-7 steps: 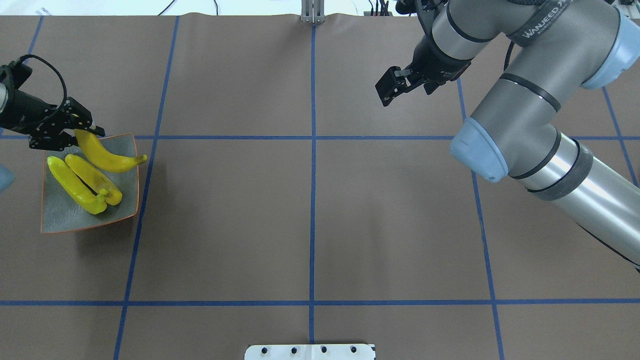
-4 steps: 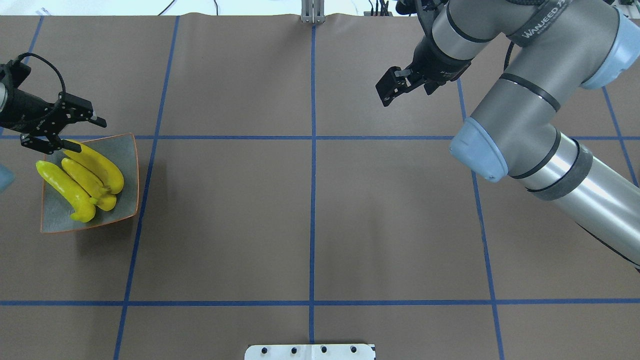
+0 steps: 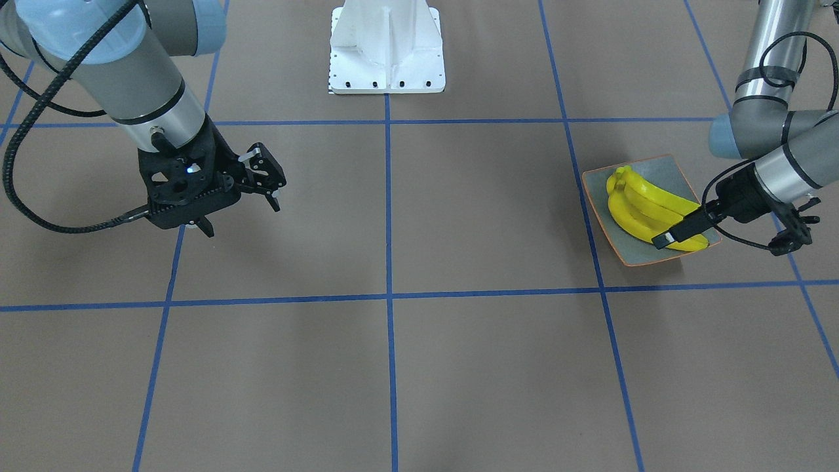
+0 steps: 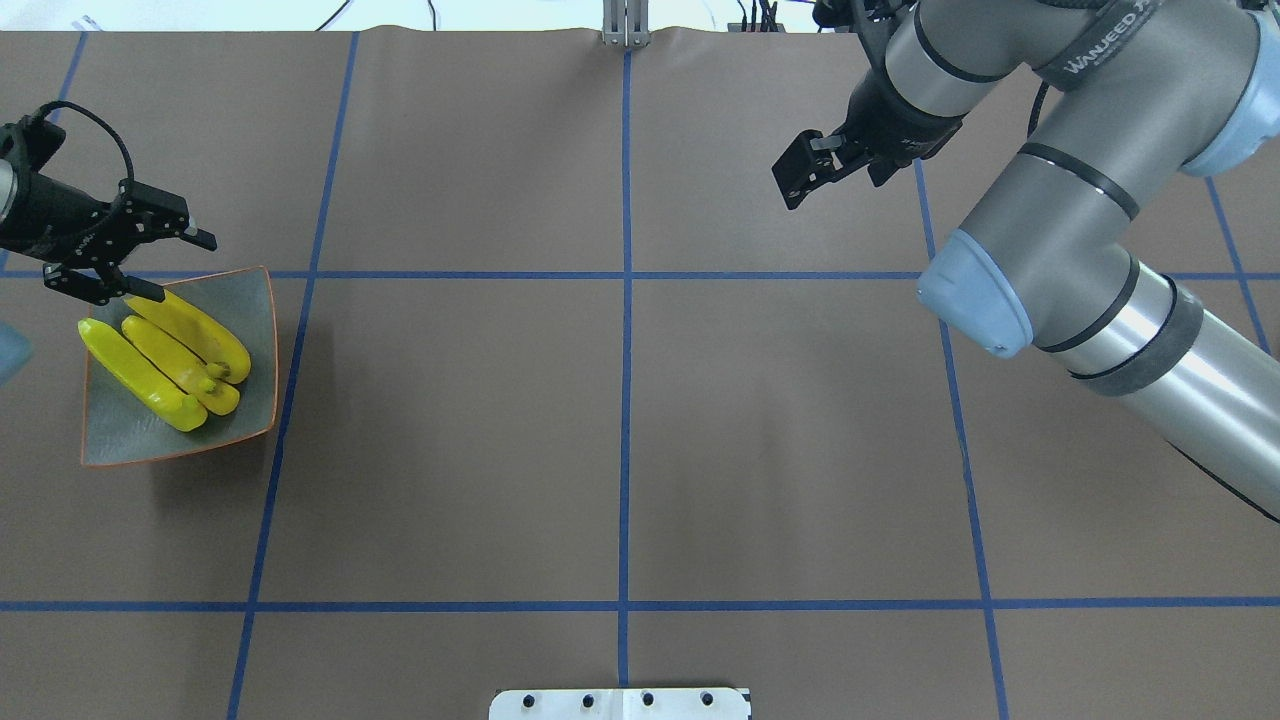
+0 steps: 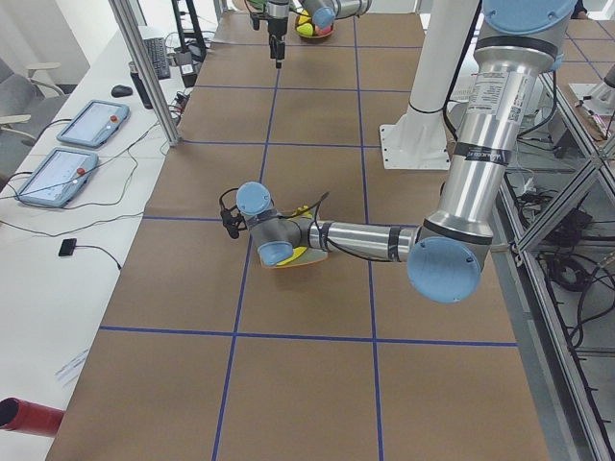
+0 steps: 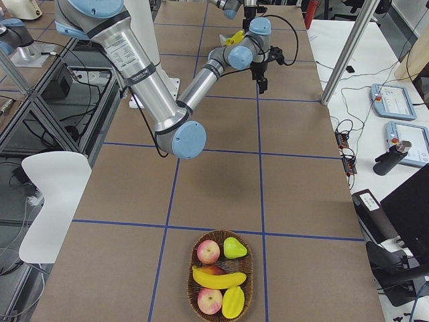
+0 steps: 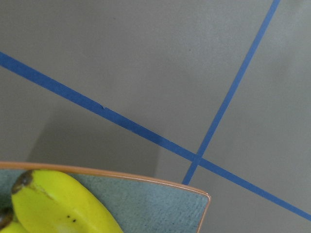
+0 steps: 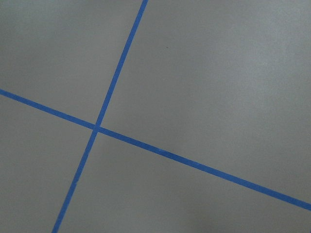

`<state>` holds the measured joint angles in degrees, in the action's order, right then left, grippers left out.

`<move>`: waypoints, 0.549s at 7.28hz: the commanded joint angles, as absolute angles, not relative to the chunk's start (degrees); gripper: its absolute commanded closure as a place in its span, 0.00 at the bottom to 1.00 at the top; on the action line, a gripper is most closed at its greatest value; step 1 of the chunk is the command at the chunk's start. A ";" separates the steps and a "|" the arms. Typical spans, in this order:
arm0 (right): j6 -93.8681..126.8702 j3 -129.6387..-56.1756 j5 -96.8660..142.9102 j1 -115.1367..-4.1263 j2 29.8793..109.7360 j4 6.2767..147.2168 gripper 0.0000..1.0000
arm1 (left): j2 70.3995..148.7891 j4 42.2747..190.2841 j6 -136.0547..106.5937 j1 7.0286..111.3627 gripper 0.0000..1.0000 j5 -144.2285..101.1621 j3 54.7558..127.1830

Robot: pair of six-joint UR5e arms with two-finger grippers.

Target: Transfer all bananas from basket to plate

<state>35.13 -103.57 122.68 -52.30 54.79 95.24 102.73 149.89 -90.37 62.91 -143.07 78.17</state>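
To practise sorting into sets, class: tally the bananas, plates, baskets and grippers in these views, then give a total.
Bananas: 4, three on the plate, one banana in the basket
Plates: 1
Baskets: 1
Grippers: 2, left gripper and right gripper
Total: 8

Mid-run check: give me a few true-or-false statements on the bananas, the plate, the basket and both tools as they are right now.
1. Three bright yellow bananas lie on the squarish grey-blue plate with the orange rim. True.
2. The left tool is shut on a banana. False: it is open and holds nothing.
3. The right tool hangs over the bare brown table. True.
4. The woven basket holds no banana. False: one banana lies in it among other fruit.
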 commanded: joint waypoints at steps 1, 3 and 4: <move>25.81 -103.62 123.40 -57.80 62.44 95.36 0.01 | 105.37 148.37 -90.62 63.89 0.00 -143.61 78.49; 13.15 -103.45 123.40 -67.01 70.71 97.97 0.01 | 106.87 147.92 -90.88 63.81 0.00 -143.44 78.49; 6.05 -102.75 122.96 -72.72 73.01 104.52 0.01 | 107.40 147.31 -90.88 63.81 0.00 -143.00 78.49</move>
